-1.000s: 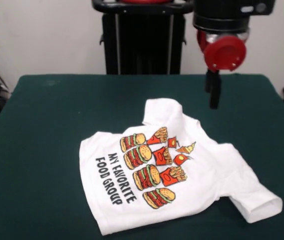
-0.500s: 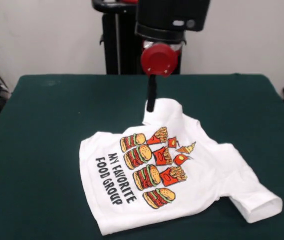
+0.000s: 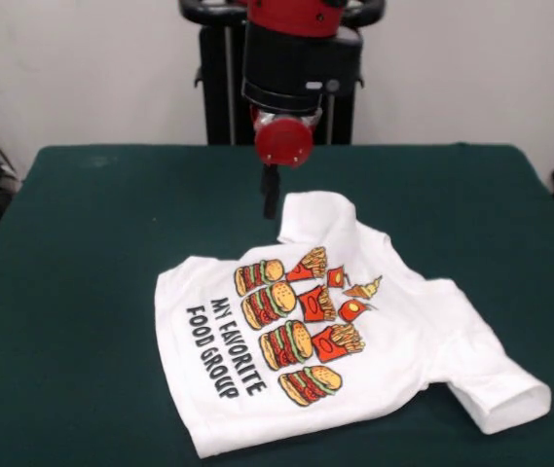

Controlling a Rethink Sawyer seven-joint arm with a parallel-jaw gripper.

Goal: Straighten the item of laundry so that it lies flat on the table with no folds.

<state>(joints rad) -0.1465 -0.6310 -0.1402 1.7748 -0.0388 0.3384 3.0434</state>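
Where the dark green surface [image 3: 82, 253] fills most of the front view, the white T-shirt [image 3: 403, 331] lies on it right of centre and toward the near edge, print side up. The print shows rows of burgers, fries and drinks, with the black text "MY FAVORITE FOOD GROUP" running diagonally along the left of the graphics. The garment is not flat: one sleeve [image 3: 317, 216] is bunched at the far end of the shirt, and the other sleeve [image 3: 500, 387] extends toward the near right corner, its open cuff raised slightly off the surface. Creases run across the body between the two sleeves, and the hem at the near left lies comparatively smooth. The red and black arm [image 3: 301, 49] descends from above, ending in a round red cap just above the tool [image 3: 271, 192]. The tool appears as a single narrow dark shape pointing downward, positioned just beside the left edge of the far sleeve; contact with the fabric cannot be confirmed. Whether its fingers are apart or together cannot be determined from this view. A black stand [image 3: 220, 88] is visible behind the surface against a pale wall.
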